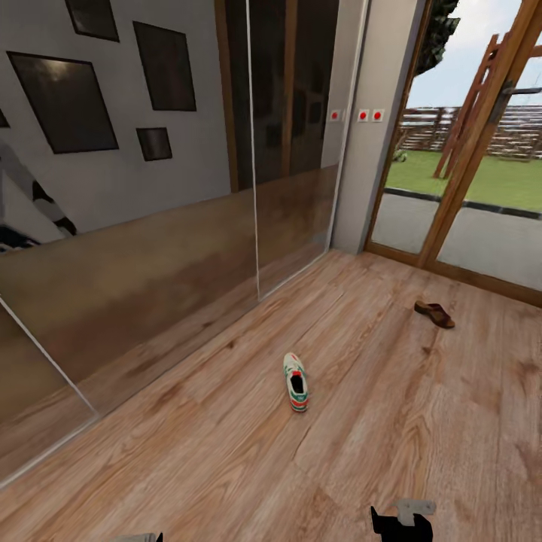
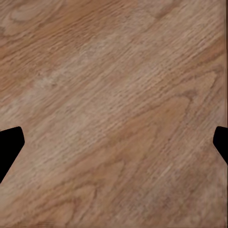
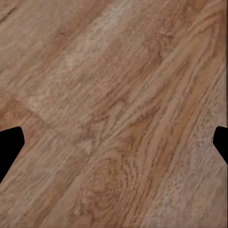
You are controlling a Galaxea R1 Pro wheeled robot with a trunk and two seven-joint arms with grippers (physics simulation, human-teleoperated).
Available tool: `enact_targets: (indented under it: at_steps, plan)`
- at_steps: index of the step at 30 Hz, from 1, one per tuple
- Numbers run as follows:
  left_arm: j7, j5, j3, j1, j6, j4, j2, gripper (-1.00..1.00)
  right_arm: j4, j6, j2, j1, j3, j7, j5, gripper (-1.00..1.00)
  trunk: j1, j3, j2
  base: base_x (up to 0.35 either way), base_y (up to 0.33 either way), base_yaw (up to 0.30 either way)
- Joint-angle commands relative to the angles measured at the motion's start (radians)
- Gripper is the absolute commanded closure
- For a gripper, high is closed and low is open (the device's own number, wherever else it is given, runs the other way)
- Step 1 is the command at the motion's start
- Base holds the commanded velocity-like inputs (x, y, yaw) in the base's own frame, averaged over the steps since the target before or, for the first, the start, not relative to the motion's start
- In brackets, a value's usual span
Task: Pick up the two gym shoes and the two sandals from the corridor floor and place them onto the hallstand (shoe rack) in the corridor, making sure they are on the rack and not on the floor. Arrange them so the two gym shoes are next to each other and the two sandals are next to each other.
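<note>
One gym shoe [image 1: 296, 382], white with teal stripes and red accents, lies on the corridor floor [image 1: 226, 452] in the middle of the head view, toe away from me. One dark-brown sandal [image 1: 434, 313] lies farther off to the right, near the glass door. The other shoe, the other sandal and the hallstand are out of view. My left gripper [image 2: 114, 147] hangs open over bare planks, with its dark fingertips [image 2: 10, 147] wide apart. My right gripper [image 3: 114, 147] is open too, above bare wood floor [image 3: 114, 95]. Part of my right arm [image 1: 403, 519] shows at the head view's lower edge.
A mirrored sliding wardrobe [image 1: 150, 263] runs along the left wall, with dark picture frames [image 1: 64, 98] reflected in it. A wood-framed glass door [image 1: 467, 188] at the right looks out on a lawn. Open floor lies between me and the shoe.
</note>
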Motion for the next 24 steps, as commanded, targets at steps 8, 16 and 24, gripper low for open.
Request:
enact_targets:
  at_steps: [8, 16, 24]
  plan:
    - [-0.01, 0.01, 0.004, 0.0, -0.001, 0.001, 0.0, -1.0, 0.001, -0.003, 0.001, 0.0, -0.006, -0.004, 0.01, -1.0, 0.0, -0.001, 0.0, 0.009, -0.269, 0.209]
    - [-0.01, 0.011, 0.004, 0.0, -0.001, 0.001, 0.0, -1.0, 0.001, -0.002, 0.001, 0.0, -0.006, -0.004, 0.01, -1.0, 0.0, -0.001, 0.0, 0.001, -0.271, 0.264]
    - [-0.01, 0.012, 0.004, 0.0, -0.001, 0.001, 0.0, -1.0, 0.0, -0.002, 0.001, -0.001, -0.006, -0.004, 0.01, -1.0, 0.0, -0.001, 0.0, 0.0, -0.271, 0.267]
